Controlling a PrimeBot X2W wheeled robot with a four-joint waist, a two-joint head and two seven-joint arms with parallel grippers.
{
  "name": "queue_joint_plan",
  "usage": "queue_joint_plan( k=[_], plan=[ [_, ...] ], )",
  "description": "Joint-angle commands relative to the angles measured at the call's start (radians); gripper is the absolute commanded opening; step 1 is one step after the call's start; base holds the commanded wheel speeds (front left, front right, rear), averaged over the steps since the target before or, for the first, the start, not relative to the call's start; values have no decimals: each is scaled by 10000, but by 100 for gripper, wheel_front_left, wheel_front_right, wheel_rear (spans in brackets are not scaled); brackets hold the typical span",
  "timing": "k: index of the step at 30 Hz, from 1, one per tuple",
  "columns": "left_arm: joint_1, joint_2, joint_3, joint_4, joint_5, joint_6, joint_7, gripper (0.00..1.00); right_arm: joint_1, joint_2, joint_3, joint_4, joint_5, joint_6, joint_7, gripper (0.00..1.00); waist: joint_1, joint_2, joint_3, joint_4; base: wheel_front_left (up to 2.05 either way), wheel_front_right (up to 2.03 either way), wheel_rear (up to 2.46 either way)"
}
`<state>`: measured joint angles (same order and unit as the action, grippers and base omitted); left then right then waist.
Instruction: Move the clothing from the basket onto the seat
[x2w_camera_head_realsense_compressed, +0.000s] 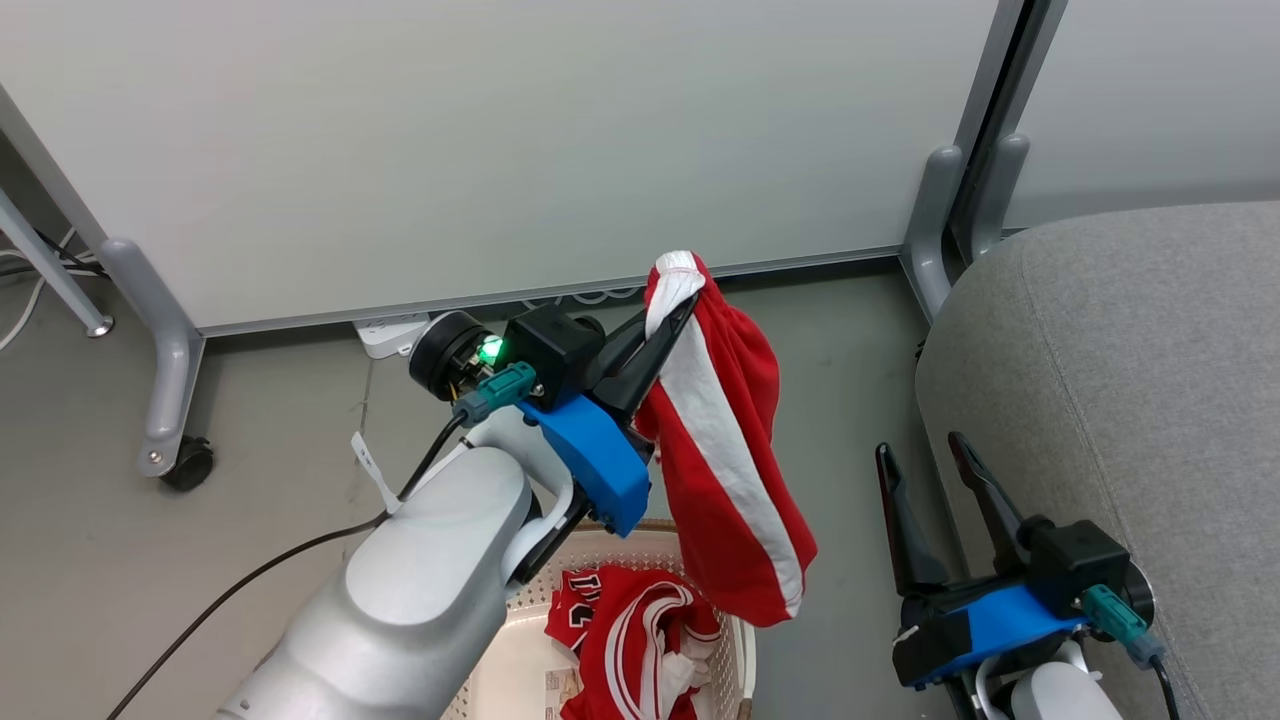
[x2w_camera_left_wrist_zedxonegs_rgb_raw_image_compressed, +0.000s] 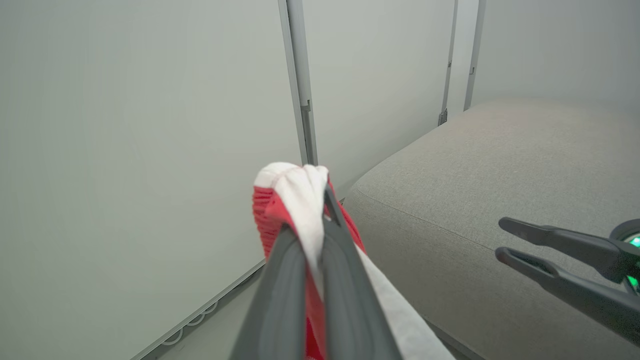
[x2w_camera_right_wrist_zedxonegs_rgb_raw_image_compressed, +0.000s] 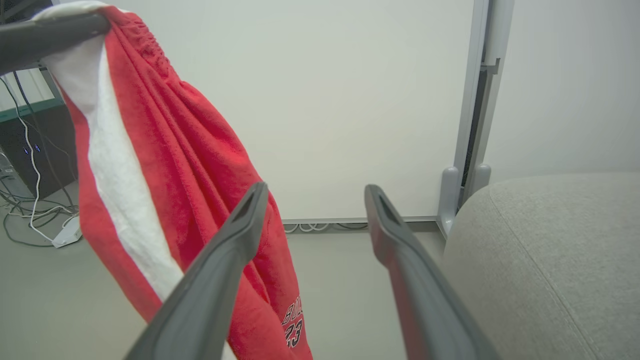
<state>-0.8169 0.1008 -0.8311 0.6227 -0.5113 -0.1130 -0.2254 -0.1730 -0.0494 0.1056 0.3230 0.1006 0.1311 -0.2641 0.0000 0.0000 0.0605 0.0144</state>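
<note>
The left gripper (x2w_camera_head_realsense_compressed: 680, 305) holds its jaws clamped on one red garment (x2w_camera_head_realsense_compressed: 740, 470), hanging above the basket (x2w_camera_head_realsense_compressed: 520, 640). The other red garment (x2w_camera_head_realsense_compressed: 625, 620) lies in the basket. The right gripper (x2w_camera_head_realsense_compressed: 920, 445) has jaws apart, beside the seat (x2w_camera_head_realsense_compressed: 1120, 350).

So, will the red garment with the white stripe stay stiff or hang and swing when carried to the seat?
Probably floppy: the red garment hangs in loose folds below the left gripper, pinched at its gathered edge. It looks light, held by a fingertip pinch alone, so it may sway. On the seat it will likely collapse in a heap.
</note>
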Motion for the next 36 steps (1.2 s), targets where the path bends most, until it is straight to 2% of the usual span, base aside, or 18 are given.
queue_joint_plan(
  k=[1, 8, 21, 28, 36],
  plan=[
    [95, 65, -7, -84, -66, 76, 24, 0, 105, -16, 113, -65, 80, -7, -7, 100, 0, 0, 20, 19, 0, 0, 0],
    [126, 165, -10, -214, -145, 119, 102, 0, -136, -16, 813, -240, -18, -7, -7, 100, 0, 0, 76, 88, 0, 0, 0],
    [-115, 224, -55, -311, -166, 214, 56, 0, -1735, -19, 3005, 118, -258, -7, -7, 100, 0, 0, 405, 281, 0, 0, 0],
    [-296, 68, -152, -431, -210, 173, 12, 0, -3029, -15, 3626, 1053, -288, -7, -7, 100, 0, 0, 699, 470, 0, 0, 0],
    [-506, -89, -365, -723, -163, 146, -5, 0, -3982, -16, 3710, 2772, -145, -7, -7, 100, 0, 0, 990, 820, 0, 0, 0]
  ],
)
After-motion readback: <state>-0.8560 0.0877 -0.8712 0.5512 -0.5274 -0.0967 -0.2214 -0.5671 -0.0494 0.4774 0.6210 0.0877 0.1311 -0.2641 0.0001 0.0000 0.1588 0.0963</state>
